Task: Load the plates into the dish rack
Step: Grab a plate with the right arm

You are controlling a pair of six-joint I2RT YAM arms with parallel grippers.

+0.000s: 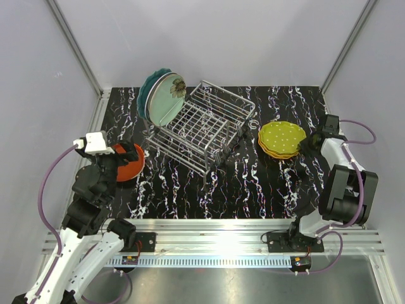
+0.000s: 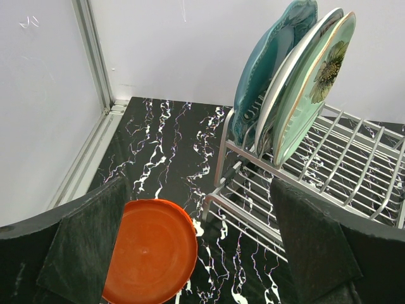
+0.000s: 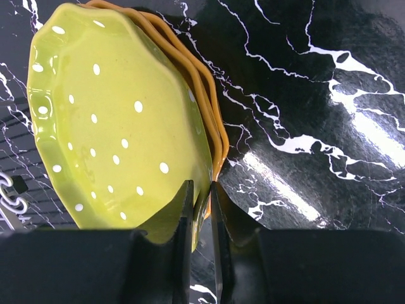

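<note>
The wire dish rack [image 1: 205, 126] stands mid-table; at its left end a teal plate [image 2: 269, 69], a cream plate [image 2: 296, 76] and a mint green flowered plate [image 2: 319, 82] stand upright. A red-orange plate [image 2: 152, 250] lies flat left of the rack, below my left gripper [image 2: 199, 240], whose jaws stand wide open over it without touching it. At the right a yellow-green dotted plate [image 3: 114, 120] tops a stack of orange plates [image 3: 209, 95]. My right gripper [image 3: 201, 187] pinches the yellow-green plate's right rim, one finger above, one below.
White walls with metal corner posts [image 1: 76, 47] close in the black marbled table [image 1: 253, 183] on three sides. The rack's right part [image 1: 221, 114] holds no plates. An aluminium rail [image 1: 215, 231] runs along the near edge by the arm bases.
</note>
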